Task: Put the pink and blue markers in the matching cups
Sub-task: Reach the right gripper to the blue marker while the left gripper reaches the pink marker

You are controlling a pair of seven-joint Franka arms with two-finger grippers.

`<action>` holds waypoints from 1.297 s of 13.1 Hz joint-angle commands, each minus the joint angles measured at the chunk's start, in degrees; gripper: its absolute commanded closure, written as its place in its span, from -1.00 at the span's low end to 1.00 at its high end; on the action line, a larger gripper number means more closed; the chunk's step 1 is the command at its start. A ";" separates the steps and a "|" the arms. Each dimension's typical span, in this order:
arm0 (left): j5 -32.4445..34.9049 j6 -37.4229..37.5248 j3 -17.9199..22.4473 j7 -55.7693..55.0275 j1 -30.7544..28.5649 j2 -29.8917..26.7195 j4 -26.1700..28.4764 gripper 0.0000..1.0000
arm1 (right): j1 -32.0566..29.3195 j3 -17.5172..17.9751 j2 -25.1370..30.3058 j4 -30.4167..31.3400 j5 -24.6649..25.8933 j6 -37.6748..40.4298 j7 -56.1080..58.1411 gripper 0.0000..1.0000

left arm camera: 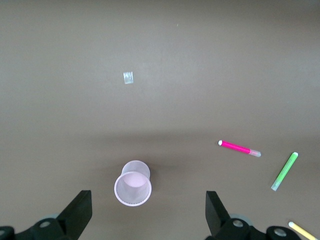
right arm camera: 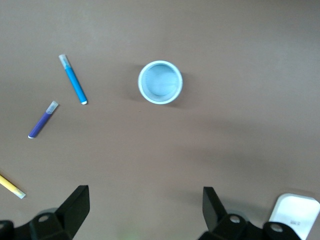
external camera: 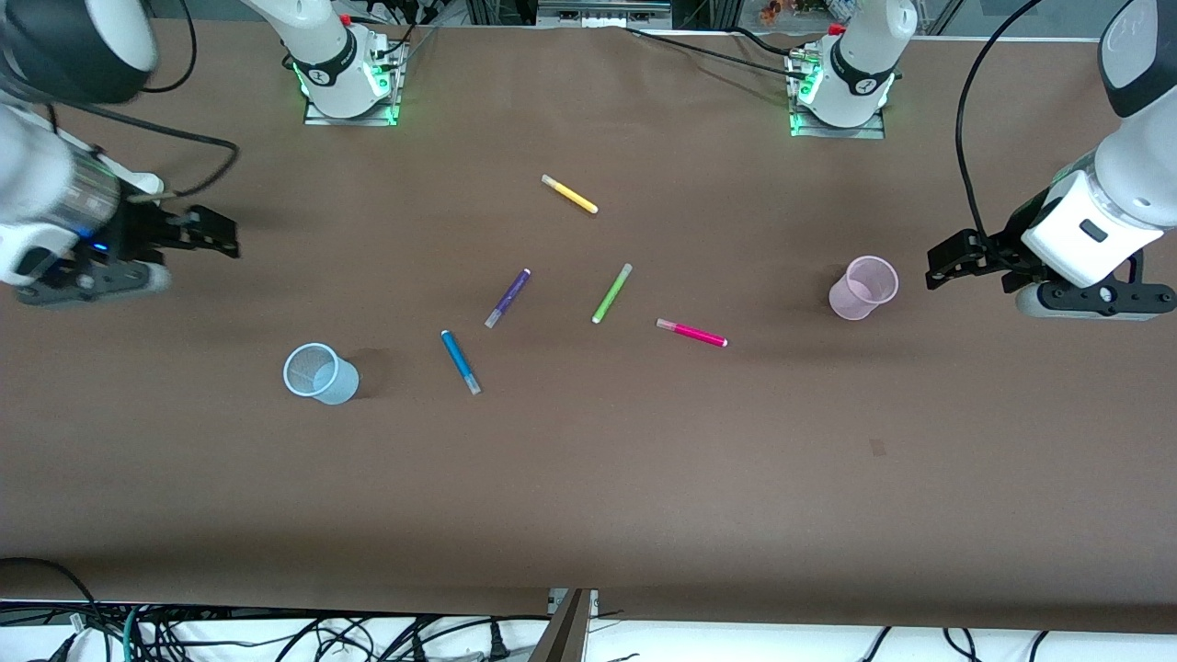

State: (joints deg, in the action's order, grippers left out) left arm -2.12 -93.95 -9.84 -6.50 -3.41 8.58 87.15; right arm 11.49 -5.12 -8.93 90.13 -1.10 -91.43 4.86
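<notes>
The pink marker (external camera: 691, 333) lies flat mid-table, between the green pen and the pale pink cup (external camera: 864, 288), which stands upright toward the left arm's end. The blue marker (external camera: 460, 361) lies flat beside the light blue cup (external camera: 317, 372), which stands upright toward the right arm's end. My left gripper (external camera: 952, 257) hangs open and empty over the table beside the pink cup. Its wrist view shows the pink cup (left arm camera: 133, 184) between its open fingers and the pink marker (left arm camera: 239, 148). My right gripper (external camera: 216, 232) hangs open and empty at the right arm's end. Its wrist view shows the blue cup (right arm camera: 160, 82) and the blue marker (right arm camera: 74, 80).
A purple pen (external camera: 508, 298), a lime-green pen (external camera: 611, 293) and a yellow pen (external camera: 569, 194) lie loose mid-table, farther from the front camera than the two markers. A small pale patch (left arm camera: 128, 78) marks the brown table cover. Cables hang below the table's front edge.
</notes>
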 commanded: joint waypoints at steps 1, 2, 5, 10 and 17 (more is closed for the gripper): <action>0.54 1.67 -0.45 0.44 -0.37 1.08 -1.37 -1.00 | 3.26 -0.06 -2.66 -1.53 -0.66 -0.15 -0.29 -1.00; 0.54 1.67 -0.62 0.00 -0.19 1.08 -1.37 -1.00 | 3.62 -0.06 -3.37 -1.79 -0.83 -0.76 -0.03 -1.00; 0.10 2.98 -1.41 -10.75 0.51 1.00 -1.46 -1.00 | 6.08 0.38 -7.84 -1.88 -1.10 -4.70 -0.03 -1.00; -4.62 4.66 -6.33 -43.35 0.78 3.27 -1.19 -1.00 | 9.42 0.73 -15.93 -1.88 -3.11 -14.99 -0.64 -1.00; -4.56 -0.51 -6.25 -68.69 11.05 12.76 -1.10 -1.00 | 15.31 0.73 -26.03 -1.45 -4.35 -26.85 -0.55 -1.00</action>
State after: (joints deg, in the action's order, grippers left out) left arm -7.51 -92.77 -16.46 -68.53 5.13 18.34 87.30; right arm 25.95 -4.21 -31.81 89.86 -4.68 -115.42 4.55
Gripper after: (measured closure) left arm 0.000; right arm 0.000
